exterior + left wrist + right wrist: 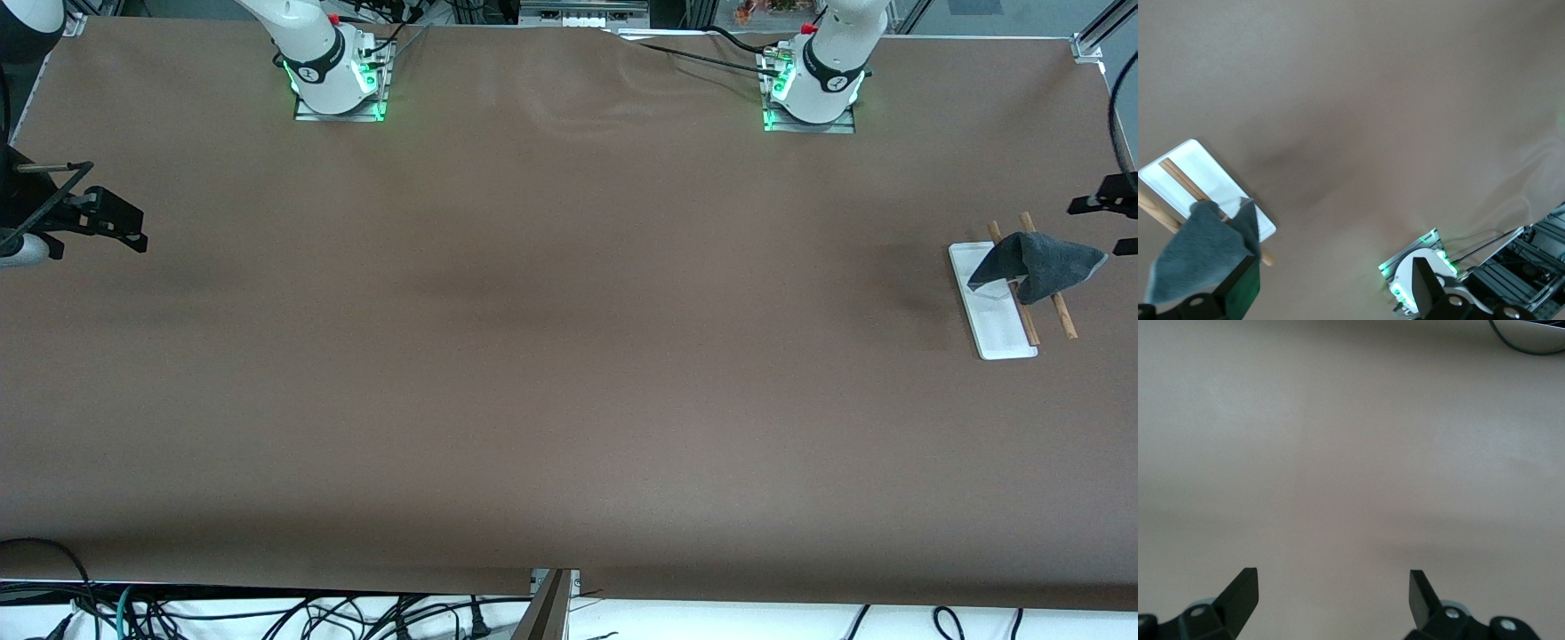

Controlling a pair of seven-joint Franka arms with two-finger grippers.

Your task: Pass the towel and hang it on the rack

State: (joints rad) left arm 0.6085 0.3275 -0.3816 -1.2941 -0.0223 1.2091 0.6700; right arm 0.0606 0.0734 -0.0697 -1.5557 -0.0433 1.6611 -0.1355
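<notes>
The left gripper (1331, 283) hangs in the air at the left arm's end of the table, just past the rack toward that edge; its two dark fingers (1238, 287) stand spread as wide as they go, with nothing between them; in the front view only its black tips (1107, 200) show at the frame's edge, close to the towel but apart from it.

The towel (1036, 262) is draped over the rack (996, 311); dark grey, bunched and peaked rather than flat, it hangs across both thin brown rods (1062, 311), covering their middle stretch; one flap droops over the white base and another corner sticks out toward the left gripper. From the left wrist view the same cloth (1201, 247) sits on the rods (1185, 181) above the white base (1201, 163), which lies flat on the brown table (569, 356).

Well apart, at the right arm's end of the table, the right gripper (1333, 593) waits in the air over bare brown surface; its fingers (1241, 590) are likewise fully parted and empty; the front view shows it as a black shape (107, 218) at the frame's edge. The two white arm bases, each lit green at the foot, stand along the table's edge farthest from the front camera.
</notes>
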